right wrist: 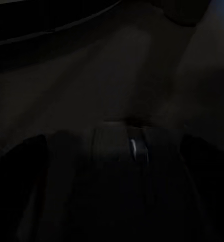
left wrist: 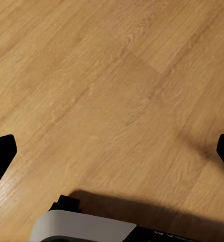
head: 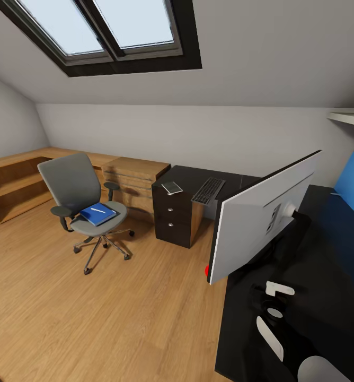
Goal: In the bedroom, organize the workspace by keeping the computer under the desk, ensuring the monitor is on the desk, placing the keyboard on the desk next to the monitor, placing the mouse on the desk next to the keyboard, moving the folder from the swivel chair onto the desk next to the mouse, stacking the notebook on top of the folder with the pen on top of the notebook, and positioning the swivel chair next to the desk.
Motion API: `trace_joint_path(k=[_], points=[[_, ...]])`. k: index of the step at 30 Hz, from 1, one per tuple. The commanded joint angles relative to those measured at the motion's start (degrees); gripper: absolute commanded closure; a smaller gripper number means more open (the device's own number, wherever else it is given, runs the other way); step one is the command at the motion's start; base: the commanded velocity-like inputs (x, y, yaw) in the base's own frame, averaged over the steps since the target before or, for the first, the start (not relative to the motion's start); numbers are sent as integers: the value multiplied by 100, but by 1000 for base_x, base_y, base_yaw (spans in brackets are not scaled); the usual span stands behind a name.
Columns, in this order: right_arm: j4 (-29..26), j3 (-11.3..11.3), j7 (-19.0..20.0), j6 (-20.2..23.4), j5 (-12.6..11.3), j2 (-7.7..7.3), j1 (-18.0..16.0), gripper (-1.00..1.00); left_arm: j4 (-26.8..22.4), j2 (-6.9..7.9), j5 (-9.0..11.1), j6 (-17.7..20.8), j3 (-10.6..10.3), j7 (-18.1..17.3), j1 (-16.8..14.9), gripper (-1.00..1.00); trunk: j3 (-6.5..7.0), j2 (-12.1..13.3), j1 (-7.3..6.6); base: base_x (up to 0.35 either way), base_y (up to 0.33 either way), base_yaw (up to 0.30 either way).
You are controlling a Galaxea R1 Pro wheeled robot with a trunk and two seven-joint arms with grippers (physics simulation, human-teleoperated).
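Left claw (left wrist: 112, 151) spread wide over bare floor; right claw's state I can't tell. Monitor (head: 262, 212) on desk; keyboard (head: 209, 190) on desk (head: 190, 178); notebook (head: 98, 214) on chair (head: 84, 204).

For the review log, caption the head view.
Notebook and pen on swivel chair; keyboard on desk.

The left hand (left wrist: 112, 151), seen from its wrist camera, points down with its two dark fingertips (left wrist: 2, 151) spread wide apart at the frame's edges, nothing between them. In the head view, white and black arm segments (head: 275, 318) sit low at the right. The right wrist view is too dark to judge that hand's state.
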Motion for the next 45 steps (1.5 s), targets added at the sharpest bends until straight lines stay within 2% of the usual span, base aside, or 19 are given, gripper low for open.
trace_joint_path(k=[1,33,40,45], points=[[1,46,-36,-37,-61,-8,-6,100,-6,-4,36,-3,9,-13,2,-100,-5,-3,0,0,0,0],[-77,42,-52,-60,-61,-4,-4,100,3,-1,36,7,11,-6,2,-100,-5,-3,0,0,0,0],[-911,45,-90,-30,-53,-31,20,100,109,11,37,29,48,2,2,-100,-5,-3,0,-2,0,0],[-1087,46,-206,-23,-52,-34,34,100,118,13,36,50,53,1,2,-100,-5,-3,0,-213,0,0]])
